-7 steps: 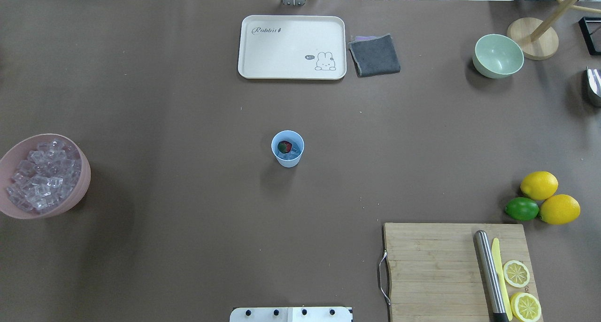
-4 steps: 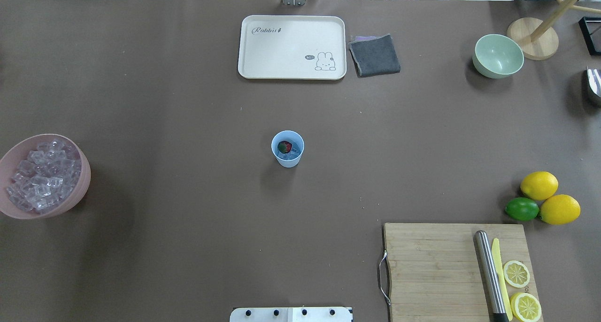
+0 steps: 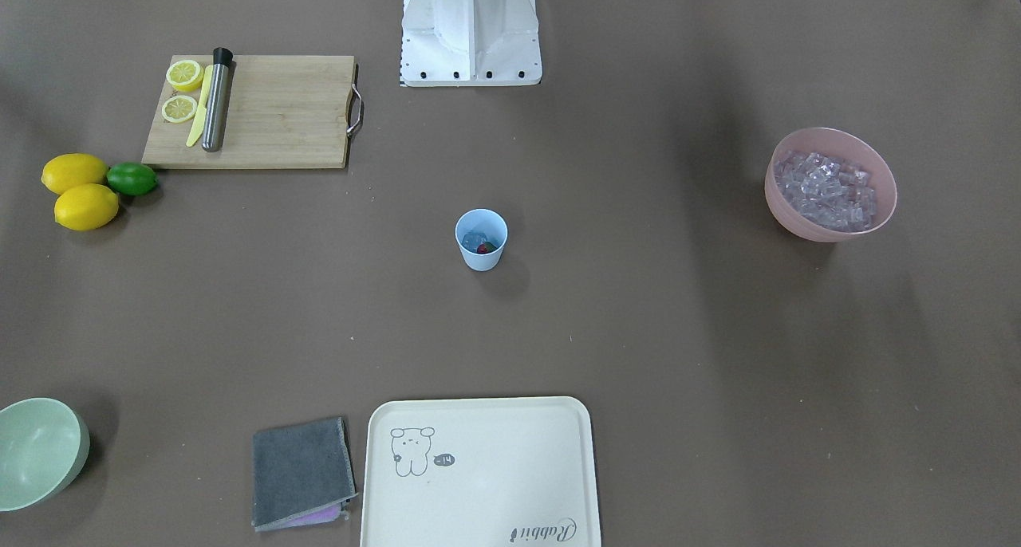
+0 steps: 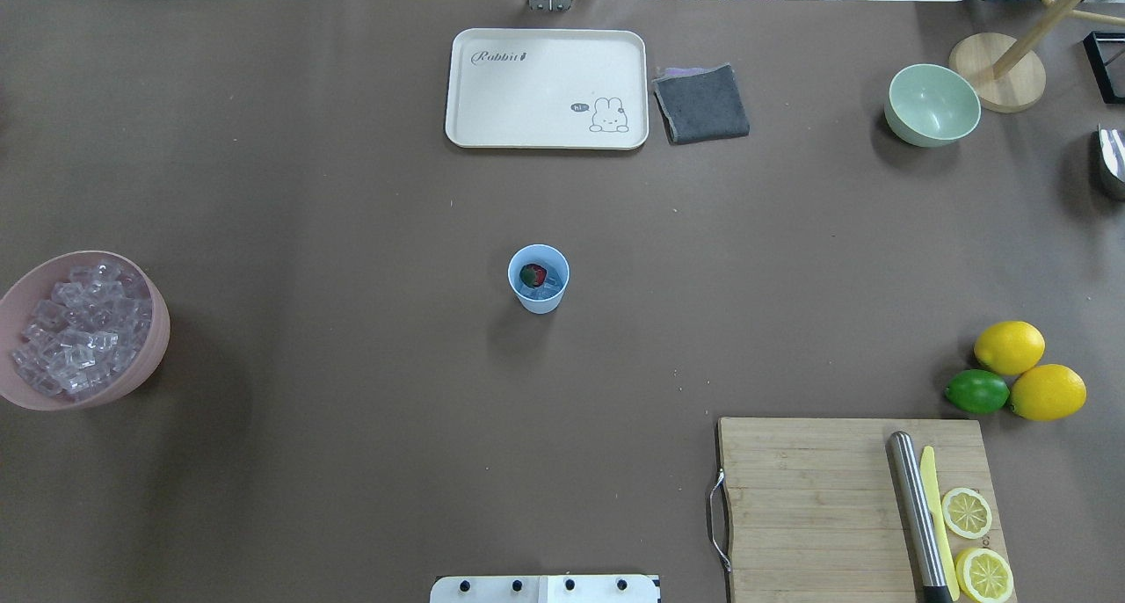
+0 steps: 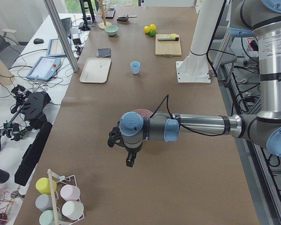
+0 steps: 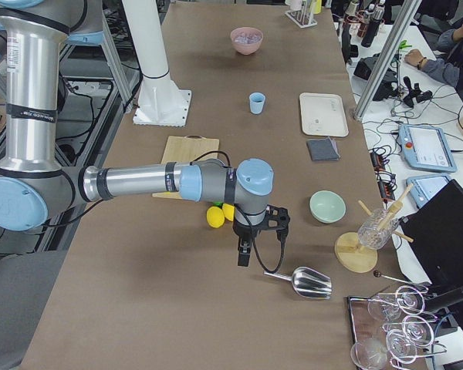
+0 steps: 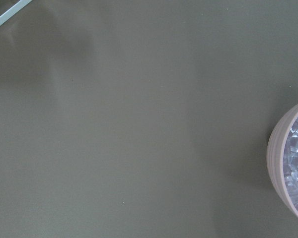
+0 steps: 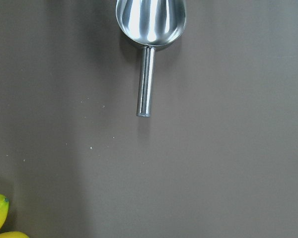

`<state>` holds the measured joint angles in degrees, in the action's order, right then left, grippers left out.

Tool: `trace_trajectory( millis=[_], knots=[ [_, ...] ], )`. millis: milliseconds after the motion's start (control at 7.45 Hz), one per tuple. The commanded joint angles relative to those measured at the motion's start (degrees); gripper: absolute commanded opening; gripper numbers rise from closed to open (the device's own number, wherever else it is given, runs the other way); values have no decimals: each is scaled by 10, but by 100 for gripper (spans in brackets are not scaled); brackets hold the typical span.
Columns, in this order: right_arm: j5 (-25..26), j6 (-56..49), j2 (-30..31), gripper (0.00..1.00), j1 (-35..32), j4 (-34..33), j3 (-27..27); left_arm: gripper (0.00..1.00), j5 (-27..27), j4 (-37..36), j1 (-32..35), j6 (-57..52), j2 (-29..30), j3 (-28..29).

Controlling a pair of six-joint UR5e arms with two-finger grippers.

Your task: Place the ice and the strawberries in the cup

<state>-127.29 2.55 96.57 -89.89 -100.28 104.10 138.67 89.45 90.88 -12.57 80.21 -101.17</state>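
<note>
The light-blue cup (image 4: 538, 297) stands upright at the table's middle, also in the front view (image 3: 481, 258). The red strawberry (image 4: 532, 275) lies inside it beside clear ice (image 4: 548, 290). More ice cubes (image 4: 77, 330) fill the pink bowl (image 4: 160, 344) at the left edge; the left wrist view shows its wall (image 7: 278, 148). My left gripper (image 5: 129, 161) hangs near that bowl, and my right gripper (image 6: 244, 258) hangs near the lemons. Both show only in the side views, so I cannot tell whether they are open or shut.
A metal scoop (image 8: 149, 20) lies on the table under my right wrist. Two lemons (image 4: 1009, 346) and a lime (image 4: 976, 391) sit by the cutting board (image 4: 809, 506). A cream tray (image 4: 545, 89), grey cloth (image 4: 701, 104) and mint-green bowl (image 4: 932, 105) lie at the far side.
</note>
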Motion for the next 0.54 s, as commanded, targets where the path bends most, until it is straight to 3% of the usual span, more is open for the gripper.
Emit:
trace_trajectory(
  millis=[0, 403],
  knots=[
    [-71, 0, -3, 100, -24, -9, 0, 99, -1, -1, 0, 0, -5, 0],
    [-53, -4, 19, 100, -27, -9, 1, 99, -4, -1, 0, 0, -5, -1]
  ],
)
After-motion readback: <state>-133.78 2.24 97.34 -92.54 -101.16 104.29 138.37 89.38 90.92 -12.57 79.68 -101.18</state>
